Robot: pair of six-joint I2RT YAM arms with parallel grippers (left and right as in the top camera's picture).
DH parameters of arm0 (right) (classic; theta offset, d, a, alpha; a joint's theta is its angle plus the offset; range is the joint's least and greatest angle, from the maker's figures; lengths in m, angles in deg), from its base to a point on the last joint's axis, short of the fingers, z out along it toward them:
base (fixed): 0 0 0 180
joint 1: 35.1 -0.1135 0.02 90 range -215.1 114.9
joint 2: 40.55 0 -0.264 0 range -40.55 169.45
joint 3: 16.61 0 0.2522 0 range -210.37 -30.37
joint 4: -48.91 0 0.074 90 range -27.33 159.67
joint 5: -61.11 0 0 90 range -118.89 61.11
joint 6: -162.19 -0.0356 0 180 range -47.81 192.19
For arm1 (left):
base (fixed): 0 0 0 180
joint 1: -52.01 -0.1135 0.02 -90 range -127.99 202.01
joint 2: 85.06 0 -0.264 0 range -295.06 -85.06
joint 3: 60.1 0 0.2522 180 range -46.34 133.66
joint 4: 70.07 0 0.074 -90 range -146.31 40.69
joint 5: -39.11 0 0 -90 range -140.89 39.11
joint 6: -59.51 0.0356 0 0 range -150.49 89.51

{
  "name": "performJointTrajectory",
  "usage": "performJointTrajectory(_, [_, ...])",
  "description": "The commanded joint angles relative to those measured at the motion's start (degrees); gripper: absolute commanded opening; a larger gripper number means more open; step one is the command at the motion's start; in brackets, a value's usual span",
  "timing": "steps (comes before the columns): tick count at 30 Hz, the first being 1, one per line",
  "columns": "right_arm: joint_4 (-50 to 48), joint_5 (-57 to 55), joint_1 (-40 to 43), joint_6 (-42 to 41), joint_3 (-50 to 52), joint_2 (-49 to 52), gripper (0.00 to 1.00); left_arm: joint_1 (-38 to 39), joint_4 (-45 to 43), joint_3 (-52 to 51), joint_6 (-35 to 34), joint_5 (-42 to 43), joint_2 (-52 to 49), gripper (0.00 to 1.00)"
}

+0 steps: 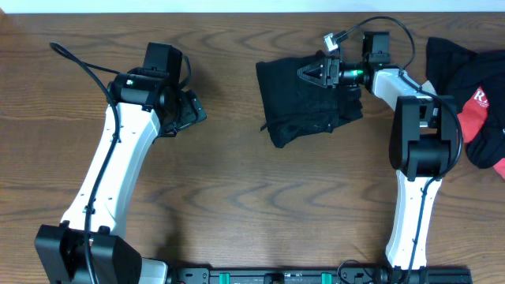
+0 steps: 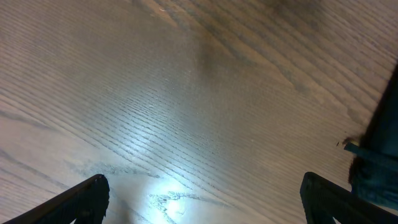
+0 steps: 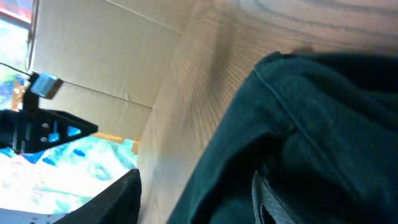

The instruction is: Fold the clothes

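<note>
A white "R" is read on the red-black garment (image 1: 476, 101). The left gripper (image 1: 192, 110) is spread over the table (image 1: 237, 181); the right gripper (image 1: 316, 73), on the clothes (image 1: 304, 114), is partly open.

Wooden table (image 1: 237, 197), black-and-red garment with white lettering (image 1: 473, 106) at its right edge

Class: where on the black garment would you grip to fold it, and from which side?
Take the black garment by its left edge, probably, coming from the left with the open left gripper. That edge lies flat on bare table with nothing beside it; the right gripper sits over the bunched right part.
</note>
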Motion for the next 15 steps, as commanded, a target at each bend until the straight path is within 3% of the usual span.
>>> performJointTrajectory(1, [-0.55, 1.99, 0.04, -4.74, -2.56, -6.75, 0.57, 0.00, 0.50, -0.39, 0.76, -0.07, 0.72, 0.98])
performJointTrajectory(6, [-0.46, -0.46, -1.16, -6.49, -2.97, -17.68, 0.60, 0.00, 0.48, -0.39, 0.76, -0.07, 0.72, 0.98])
performJointTrajectory(11, [-0.42, -2.29, -4.07, -6.62, -2.97, -20.98, 0.61, 0.00, 0.46, -0.39, 0.74, -0.07, 0.72, 0.98])
performJointTrajectory(15, [4.79, -10.19, -6.58, -6.80, -2.78, -19.32, 0.47, 0.00, 0.52, -0.39, 0.76, -0.07, 0.72, 0.98])
